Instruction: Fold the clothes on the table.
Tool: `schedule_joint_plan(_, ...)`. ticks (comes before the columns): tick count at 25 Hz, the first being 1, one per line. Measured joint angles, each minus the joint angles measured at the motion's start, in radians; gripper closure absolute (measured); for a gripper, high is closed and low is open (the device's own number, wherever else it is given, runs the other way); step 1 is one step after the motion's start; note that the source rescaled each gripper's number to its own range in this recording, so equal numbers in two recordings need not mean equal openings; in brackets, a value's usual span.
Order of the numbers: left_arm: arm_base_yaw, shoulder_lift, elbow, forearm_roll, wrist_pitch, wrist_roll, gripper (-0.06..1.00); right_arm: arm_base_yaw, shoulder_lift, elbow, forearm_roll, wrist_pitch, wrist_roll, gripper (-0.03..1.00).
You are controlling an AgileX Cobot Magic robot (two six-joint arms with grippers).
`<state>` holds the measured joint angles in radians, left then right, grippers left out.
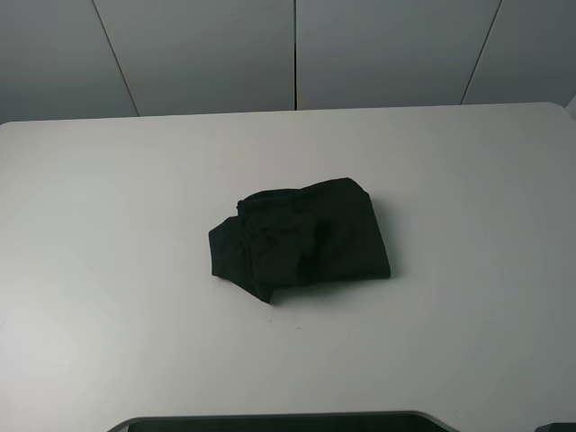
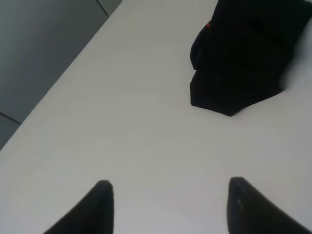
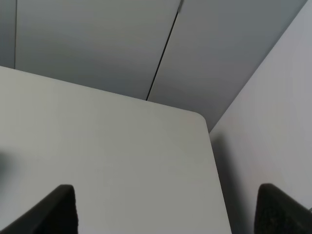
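The black T-shirt lies folded into a compact, slightly uneven bundle near the middle of the white table. It also shows in the left wrist view, with a small red speck of print at its edge. My left gripper is open and empty above bare table, well short of the shirt. My right gripper is open and empty, facing a rounded table corner. Neither gripper shows in the exterior high view.
Grey wall panels stand behind the table's far edge. A dark rounded base edge shows at the near side of the exterior high view. In the right wrist view a pale wall runs beside the table.
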<state>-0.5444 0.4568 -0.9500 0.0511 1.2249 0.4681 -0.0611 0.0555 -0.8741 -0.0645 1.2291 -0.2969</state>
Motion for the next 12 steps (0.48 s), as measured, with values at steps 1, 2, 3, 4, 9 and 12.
schedule_joint_plan(1, 0.000, 0.000, 0.000, 0.046, 0.000, 0.010, 0.11, 0.000, 0.000, 0.000, 0.000, 0.000, 0.000, 0.11)
schedule_joint_plan(2, 0.000, 0.000, 0.000, 0.095, 0.000, 0.023, 0.03, 0.000, 0.000, 0.000, 0.000, 0.000, 0.000, 0.11)
schedule_joint_plan(3, 0.000, 0.000, 0.000, 0.130, 0.000, 0.035, -0.02, 0.000, 0.000, 0.000, 0.000, 0.000, 0.000, 0.11)
schedule_joint_plan(4, 0.000, 0.000, 0.000, 0.161, 0.000, 0.046, -0.04, 0.000, 0.000, 0.000, 0.000, 0.000, 0.000, 0.12)
schedule_joint_plan(9, 0.000, 0.000, 0.000, 0.129, 0.000, 0.074, -0.01, 0.000, 0.000, 0.000, 0.004, 0.000, 0.000, 0.12)
schedule_joint_plan(12, 0.000, 0.000, 0.000, 0.118, 0.000, 0.083, 0.12, 0.000, 0.000, 0.000, 0.004, 0.000, 0.000, 0.12)
